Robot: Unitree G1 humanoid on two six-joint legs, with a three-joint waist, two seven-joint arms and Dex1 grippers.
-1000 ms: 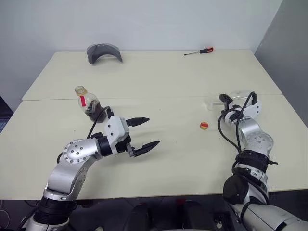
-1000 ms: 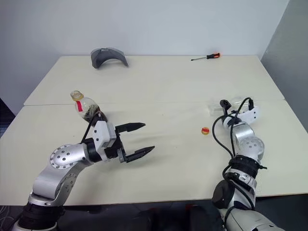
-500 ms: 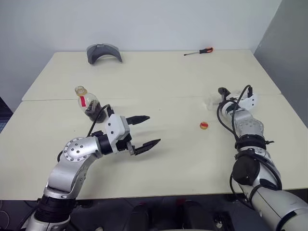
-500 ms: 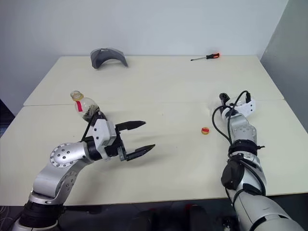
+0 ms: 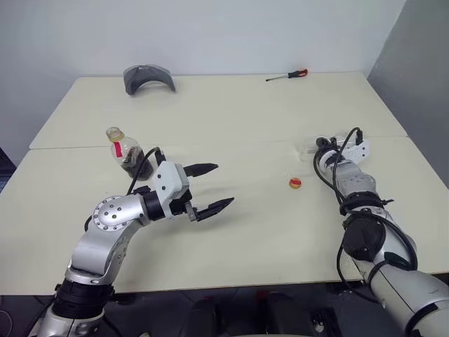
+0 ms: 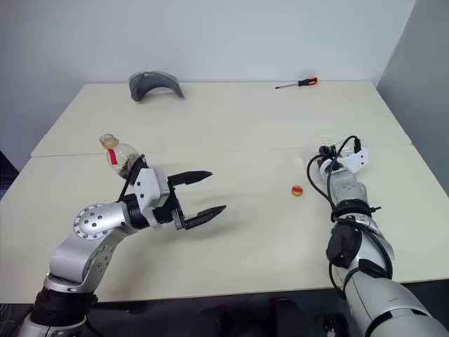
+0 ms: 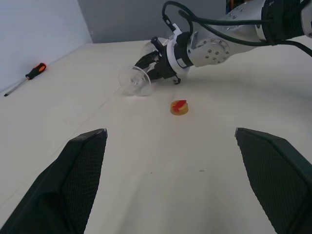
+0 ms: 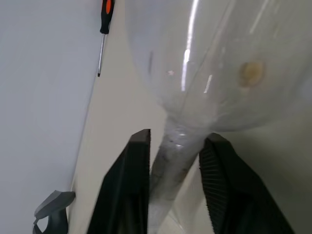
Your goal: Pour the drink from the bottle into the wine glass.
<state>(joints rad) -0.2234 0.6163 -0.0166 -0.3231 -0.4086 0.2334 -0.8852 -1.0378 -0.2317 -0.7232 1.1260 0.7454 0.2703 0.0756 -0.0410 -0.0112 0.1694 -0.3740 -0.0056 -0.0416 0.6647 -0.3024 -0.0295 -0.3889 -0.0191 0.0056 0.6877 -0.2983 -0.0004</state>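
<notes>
The bottle [image 5: 125,149] stood on the surface [image 5: 231,112], far over on the robot's left side. Its cap was off, and a little dark drink [image 5: 132,164] sat in the bottom. The left pincer [image 5: 208,189] hung just beside the bottle, a bit nearer the middle, with its two fingers spread as wide as they go. It held nothing. The arm was very close to the bottle, so a small bump could knock it over, and with no cap on, the drink would spill out.

In the middle, between the two arms, lay the small yellow and red cap [image 5: 296,184]. It was alone, touching nothing.

On the right, the wine glass [image 7: 141,78] lay on its side on the surface, with its round foot pointing toward the middle. The right pincer [image 8: 173,168] had one finger on each side of the thin stem, right where the stem meets the bowl. The fingers were pulled in close to the stem. They looked like they were pinching it, but I could not tell how tight the hold was.

The glass is smooth and round. If the hold was loose, it could slip or swing when lifted, and then it might roll away or break. A hard squeeze might snap the thin stem.
</notes>
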